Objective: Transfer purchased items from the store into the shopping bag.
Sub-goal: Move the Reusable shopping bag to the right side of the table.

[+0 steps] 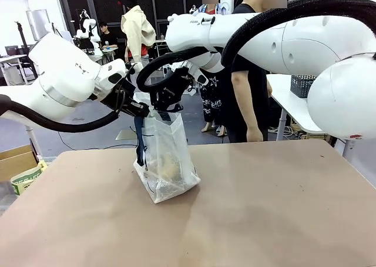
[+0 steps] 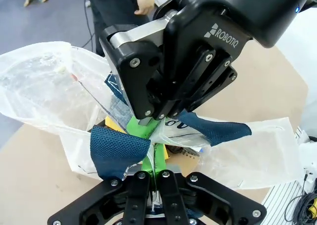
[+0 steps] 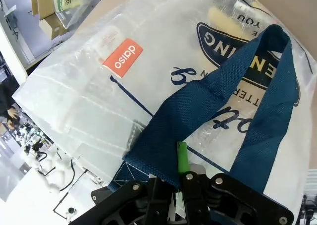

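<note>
Tan worktop (image 1: 264, 208) in an open laboratory, seen from the robot's side, with a person in black clothing (image 1: 247, 79) standing at the far edge. A clear translucent plastic shopping bag (image 1: 167, 161) with navy blue strap handles (image 3: 213, 101) stands left of centre, its base resting on the worktop and its mouth drawn upward between the two arms. The left end effector (image 1: 136, 108) meets the bag's top from the left. In its wrist view its green-padded fingers (image 2: 152, 155) are pressed together – clamped on the bag's rim and one navy strap (image 2: 119, 150). The right end effector (image 1: 166, 105) comes in from the opposite side, just beside the left one. In its own wrist view (image 3: 171, 173) it is likewise closed, gripping the base of the other strap loop. A dark blue round logo with white lettering (image 3: 233, 41) and a small orange label (image 3: 122, 58) show on the bag wall. Inside, near the bottom, lies a yellowish rounded lump (image 1: 168, 168). A dark grey lattice-sided basket (image 1: 302, 86) sits on a white table beyond the far right corner – well apart from the bag.
</note>
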{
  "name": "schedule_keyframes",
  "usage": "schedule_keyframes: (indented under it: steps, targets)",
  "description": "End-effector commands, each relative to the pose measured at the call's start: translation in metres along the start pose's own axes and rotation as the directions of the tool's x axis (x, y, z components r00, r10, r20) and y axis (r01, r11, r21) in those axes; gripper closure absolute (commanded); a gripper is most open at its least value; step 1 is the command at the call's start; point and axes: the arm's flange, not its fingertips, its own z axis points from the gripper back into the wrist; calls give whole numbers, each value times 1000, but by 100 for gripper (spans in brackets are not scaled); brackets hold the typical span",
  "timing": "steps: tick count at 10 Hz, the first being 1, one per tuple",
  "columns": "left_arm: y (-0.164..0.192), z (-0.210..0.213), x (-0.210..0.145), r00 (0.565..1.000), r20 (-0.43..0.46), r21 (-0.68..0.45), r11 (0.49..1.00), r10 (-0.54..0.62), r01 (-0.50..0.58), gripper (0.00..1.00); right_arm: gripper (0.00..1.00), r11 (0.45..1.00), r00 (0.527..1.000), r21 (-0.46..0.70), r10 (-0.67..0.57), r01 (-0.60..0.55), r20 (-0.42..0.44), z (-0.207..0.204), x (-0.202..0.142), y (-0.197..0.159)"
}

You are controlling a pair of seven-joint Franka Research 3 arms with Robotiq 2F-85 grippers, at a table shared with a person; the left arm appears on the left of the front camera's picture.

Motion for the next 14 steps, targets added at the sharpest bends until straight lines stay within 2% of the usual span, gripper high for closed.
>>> schedule_keyframes:
  steps: [1, 2, 3, 5, 10, 13, 14]
  targets:
    - [0, 1, -2, 1000, 14, -34, 999, -13, 14, 100, 100, 1000, 1000, 7, 9, -9, -1, 2, -3, 4]
    - [2, 2, -5, 1000, 19, -29, 1000, 13, -12, 100, 100, 1000, 1000, 7, 9, -9, -1, 2, -3, 4]
    - [2, 2, -4, 1000, 24, -39, 999, 8, -7, 93, 100, 1000, 1000, 7, 9, -9, -1, 2, -3, 4]
    - [-1, 2, -3, 999, 24, -58, 998, 35, -34, 55, 100, 1000, 1000, 7, 9, -9, -1, 2, -3, 4]
    - [-12, 10, 0, 983, 17, -83, 980, 181, -179, 55, 100, 1000, 1000, -15, 8, -8, 8, -2, -2, 2]
    - [-13, 15, 7, 947, 26, -122, 941, 320, -315, 55, 100, 1000, 1000, -23, 11, -10, 10, -2, -1, 2]
    - [-14, 15, 8, 949, 48, -136, 943, 312, -303, 55, 100, 1000, 1000, -24, 11, -11, 8, -2, -1, 2]
